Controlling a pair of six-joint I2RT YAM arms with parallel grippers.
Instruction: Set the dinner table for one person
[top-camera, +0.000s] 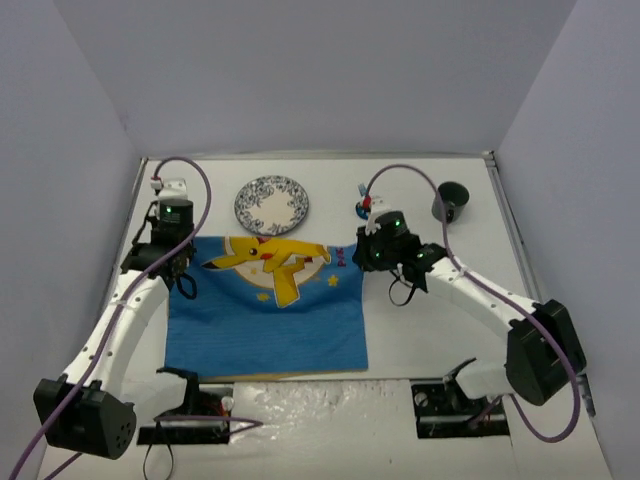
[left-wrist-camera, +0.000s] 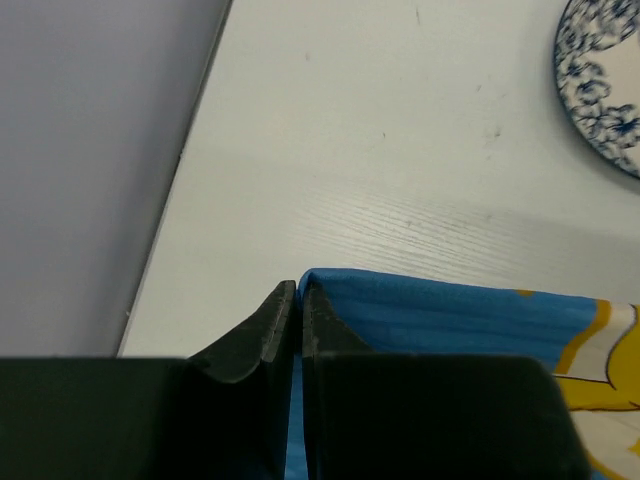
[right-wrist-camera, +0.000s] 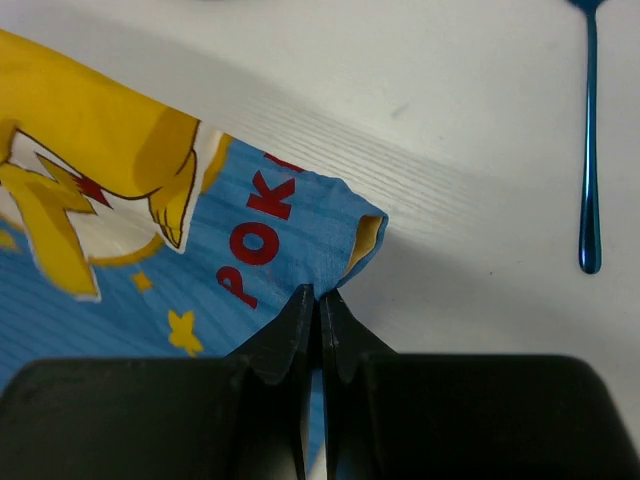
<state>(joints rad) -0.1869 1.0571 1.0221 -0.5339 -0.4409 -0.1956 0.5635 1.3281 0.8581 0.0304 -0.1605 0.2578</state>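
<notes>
The white dinner table (top-camera: 400, 340) fills the floor of the grey-walled enclosure and carries everything else; a blue placemat (top-camera: 265, 320) printed with a yellow cartoon figure lies in its middle with its far edge held up, in front of the two arm bases. The left pincer (left-wrist-camera: 297, 290) is closed tight on the placemat's far left corner, blue cloth showing between its dark fingers; the right pincer (right-wrist-camera: 318, 295) is likewise pinched shut on the cloth's edge just beside the far right corner, which curls up slightly. A blue-patterned plate (top-camera: 272, 204) sits just beyond the placemat's far edge; a blue spoon (right-wrist-camera: 590, 150) lies on bare table near the right corner; a dark cup (top-camera: 450, 203) stands farther right.
</notes>
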